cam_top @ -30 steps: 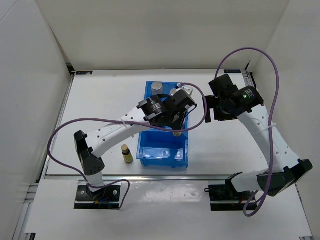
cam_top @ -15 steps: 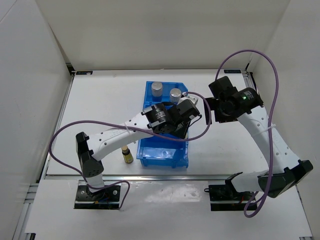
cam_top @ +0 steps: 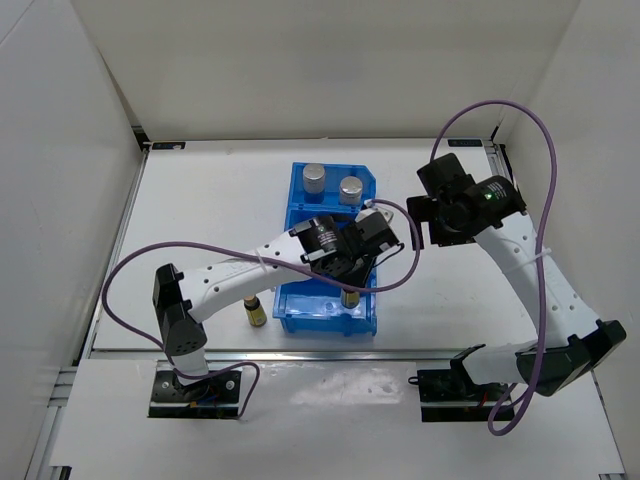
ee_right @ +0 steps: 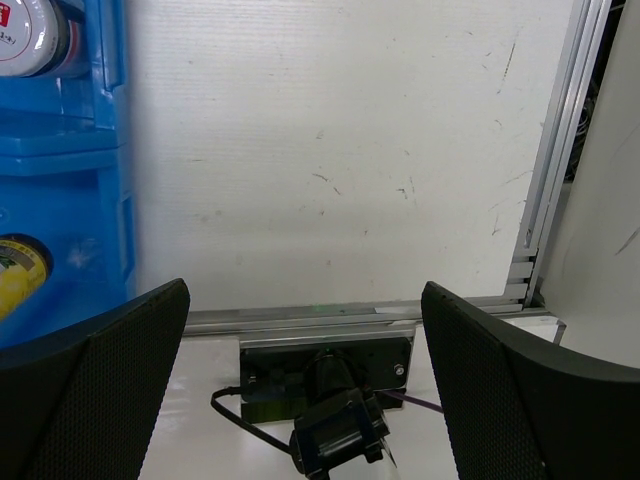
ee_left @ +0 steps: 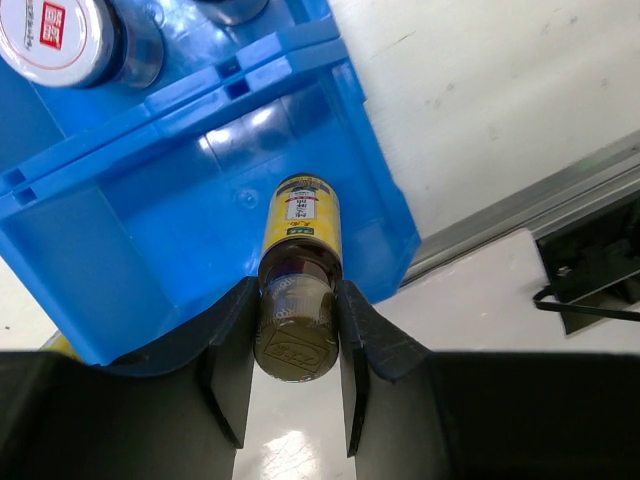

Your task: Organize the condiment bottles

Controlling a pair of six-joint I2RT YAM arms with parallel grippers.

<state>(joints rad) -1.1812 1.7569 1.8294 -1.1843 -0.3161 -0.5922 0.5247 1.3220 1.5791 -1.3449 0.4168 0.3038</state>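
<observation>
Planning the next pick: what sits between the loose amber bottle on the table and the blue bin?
Nothing. The top view shows the loose amber bottle standing left of the blue bin, with only a bare strip of table between them.

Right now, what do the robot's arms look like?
The left arm and right arm are white with round black joints. A purple cable loops off each one. The right arm has a tiny green light. The end effector fingers are black.
</observation>
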